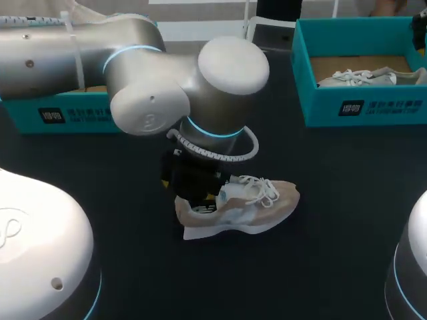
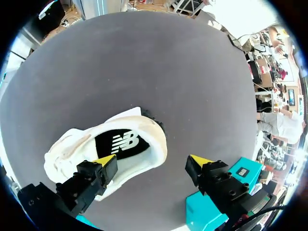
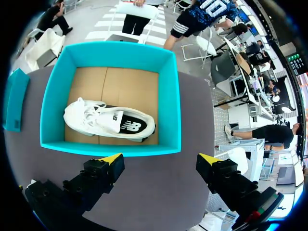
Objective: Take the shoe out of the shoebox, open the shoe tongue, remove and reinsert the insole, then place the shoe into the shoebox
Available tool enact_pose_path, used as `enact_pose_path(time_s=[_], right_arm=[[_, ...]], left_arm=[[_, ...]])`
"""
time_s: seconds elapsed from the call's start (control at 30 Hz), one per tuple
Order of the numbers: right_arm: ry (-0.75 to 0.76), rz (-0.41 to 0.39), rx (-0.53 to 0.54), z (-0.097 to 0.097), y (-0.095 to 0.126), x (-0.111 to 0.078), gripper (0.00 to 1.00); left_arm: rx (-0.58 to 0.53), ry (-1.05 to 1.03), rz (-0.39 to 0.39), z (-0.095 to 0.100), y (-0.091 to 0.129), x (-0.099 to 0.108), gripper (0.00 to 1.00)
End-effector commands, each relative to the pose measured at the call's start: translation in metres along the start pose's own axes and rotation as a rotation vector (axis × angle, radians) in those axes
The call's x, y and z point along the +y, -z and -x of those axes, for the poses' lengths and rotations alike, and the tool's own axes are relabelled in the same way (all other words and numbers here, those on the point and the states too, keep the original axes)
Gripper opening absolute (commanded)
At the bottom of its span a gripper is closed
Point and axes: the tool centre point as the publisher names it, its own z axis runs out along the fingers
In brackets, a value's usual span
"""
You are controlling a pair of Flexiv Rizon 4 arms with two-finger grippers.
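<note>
A beige and white shoe [image 1: 233,203] stands on its sole on the dark table, mid-table, laces toward the right. My left arm [image 1: 133,73] reaches over it and my left gripper is visible in the head view. In the left wrist view the left gripper [image 2: 151,161] is open just above the shoe [image 2: 139,127]. One fingertip [image 2: 107,161] hovers over the black insole [image 2: 122,143], the other stands off the shoe's side. My right gripper [image 3: 161,159] is open above a teal shoebox [image 3: 171,110] holding a second white shoe [image 3: 96,118].
The teal shoebox [image 1: 360,107] with the second shoe [image 1: 363,77] stands at the back right. Another teal box [image 1: 60,115] stands at the back left, partly behind my left arm.
</note>
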Motion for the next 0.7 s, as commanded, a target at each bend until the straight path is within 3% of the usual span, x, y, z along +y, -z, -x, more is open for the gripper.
enact_pose_path(time_s=[0.03,0.17,0.3,0.7], right_arm=[[0.0,0.002,-0.001,0.0,0.0,-0.001,1.0],[0.0,0.002,-0.001,0.0,0.0,-0.001,1.0],[0.0,0.002,-0.001,0.0,0.0,-0.001,1.0],[0.0,0.002,-0.001,0.0,0.0,-0.001,1.0]], left_arm=[[-0.166,0.055,0.013,-0.039,0.025,-0.009,1.0],[-0.302,0.176,-0.029,-0.052,0.033,-0.014,1.0],[-0.588,0.303,-0.16,-0.067,0.039,-0.028,1.0],[-0.588,0.303,-0.16,-0.067,0.039,-0.028,1.0]])
